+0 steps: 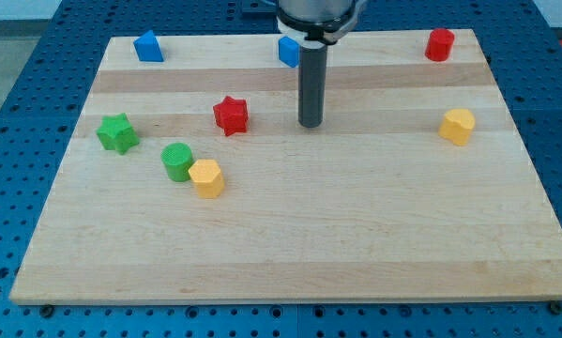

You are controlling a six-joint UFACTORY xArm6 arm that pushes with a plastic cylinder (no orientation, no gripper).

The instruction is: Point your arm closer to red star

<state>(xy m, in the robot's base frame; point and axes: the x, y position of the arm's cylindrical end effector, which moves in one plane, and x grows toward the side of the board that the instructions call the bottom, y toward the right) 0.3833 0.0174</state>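
The red star (231,115) lies on the wooden board (290,235), left of the board's middle and toward the view's top. My tip (310,125) rests on the board to the star's right, a clear gap apart from it and at about the same height in the view. The dark rod rises straight up from the tip to the arm's head at the view's top edge.
A green star (117,133), a green cylinder (177,161) and a yellow block (206,177) lie at the left. A blue block (148,46) is at the top left, another blue block (288,51) behind the rod, a red block (439,44) top right, a yellow block (457,126) at the right.
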